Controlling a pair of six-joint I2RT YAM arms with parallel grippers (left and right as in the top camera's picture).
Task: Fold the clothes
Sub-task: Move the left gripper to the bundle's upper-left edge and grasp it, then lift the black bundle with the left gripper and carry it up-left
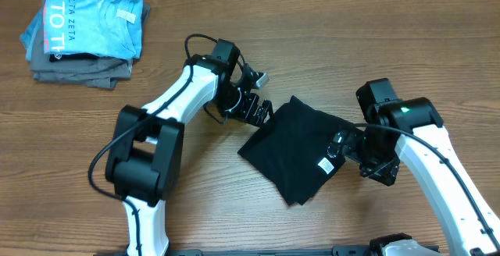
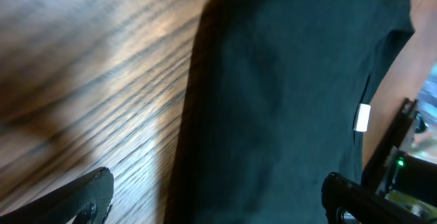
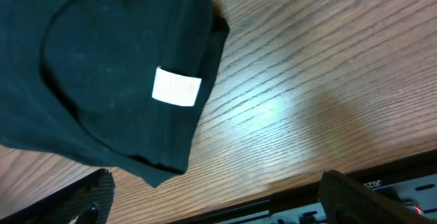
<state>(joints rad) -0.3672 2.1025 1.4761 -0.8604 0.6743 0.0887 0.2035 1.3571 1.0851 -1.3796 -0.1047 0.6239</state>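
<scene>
Overhead, you are looking at the black T-shirt [image 1: 301,151] lying as a compact folded diamond a little right of the tabletop's [image 1: 234,22] middle, well apart from the folded stack [image 1: 86,30] in the far left corner. Your left gripper [image 1: 262,112] is hovering wide at the shirt's upper-left edge. Your right gripper [image 1: 341,145] is standing wide too, holding nothing, beside the white neck tag [image 1: 326,165]. You are handling light, limp cloth, likely sagging and slipping between layers, so pinching a doubled edge or corner is looking safer than the flat middle.
</scene>
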